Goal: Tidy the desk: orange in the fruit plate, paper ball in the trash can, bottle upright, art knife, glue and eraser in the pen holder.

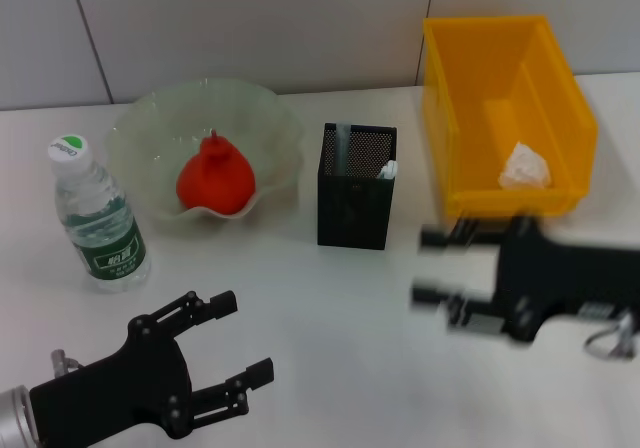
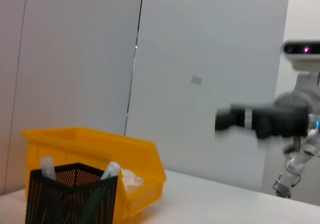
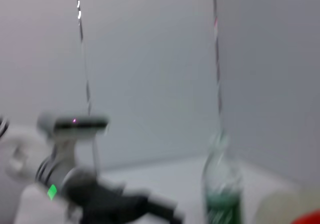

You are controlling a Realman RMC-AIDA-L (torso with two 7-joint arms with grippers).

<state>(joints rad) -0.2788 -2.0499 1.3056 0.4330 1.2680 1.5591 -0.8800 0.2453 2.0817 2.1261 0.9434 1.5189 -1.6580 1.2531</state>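
The orange (image 1: pixel 215 176) lies in the pale-green fruit plate (image 1: pixel 262 108). The bottle (image 1: pixel 100 218) stands upright at the left and also shows in the right wrist view (image 3: pixel 222 189). The paper ball (image 1: pixel 524 166) lies in the yellow trash can (image 1: pixel 445 98). The black mesh pen holder (image 1: pixel 355 208) holds stick-like items with pale tops (image 2: pixel 111 170); the eraser is not visible. My left gripper (image 1: pixel 245 336) is open and empty, low at the front left. My right gripper (image 1: pixel 427 266) is open and empty, blurred, in front of the trash can.
White table with a grey panelled wall behind. The trash can (image 2: pixel 95 149) and pen holder (image 2: pixel 70 194) stand side by side in the left wrist view, with my right arm (image 2: pixel 265 121) farther off. Bare table lies between the two grippers.
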